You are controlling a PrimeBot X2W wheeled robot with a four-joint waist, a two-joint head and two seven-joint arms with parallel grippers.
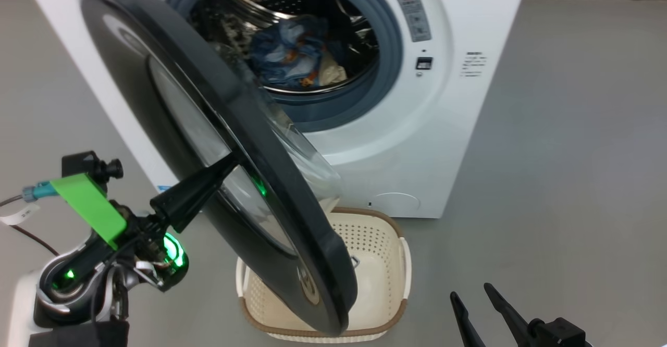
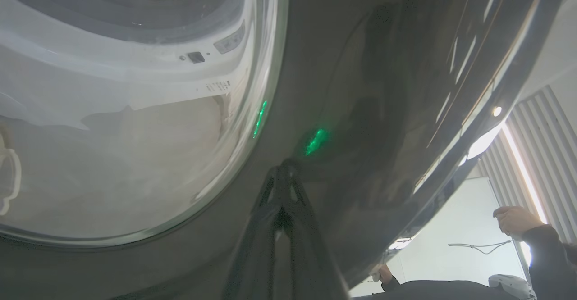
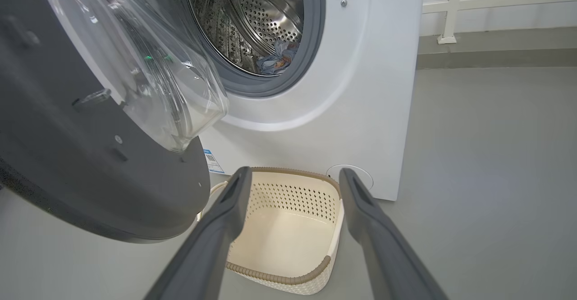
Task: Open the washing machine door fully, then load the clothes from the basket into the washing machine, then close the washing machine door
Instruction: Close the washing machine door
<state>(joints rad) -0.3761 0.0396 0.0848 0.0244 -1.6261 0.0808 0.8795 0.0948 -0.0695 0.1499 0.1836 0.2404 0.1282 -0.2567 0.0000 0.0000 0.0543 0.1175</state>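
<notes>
On washing machine (image 1: 443,128), grey sticker (image 1: 413,16), unreadable print (image 1: 473,64)

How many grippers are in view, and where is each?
2. The left gripper, shut, touches the door's outer face; the right gripper, open, hangs low, right of the basket.

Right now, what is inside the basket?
Nothing shows in the basket; its floor is bare. The washing machine door and right gripper cover its left side.

The black door (image 1: 245,128) hangs half open. Blue and orange clothes (image 1: 289,50) lie inside the white machine (image 1: 417,144). The cream basket (image 1: 388,248) sits empty on the floor (image 1: 563,180).
</notes>
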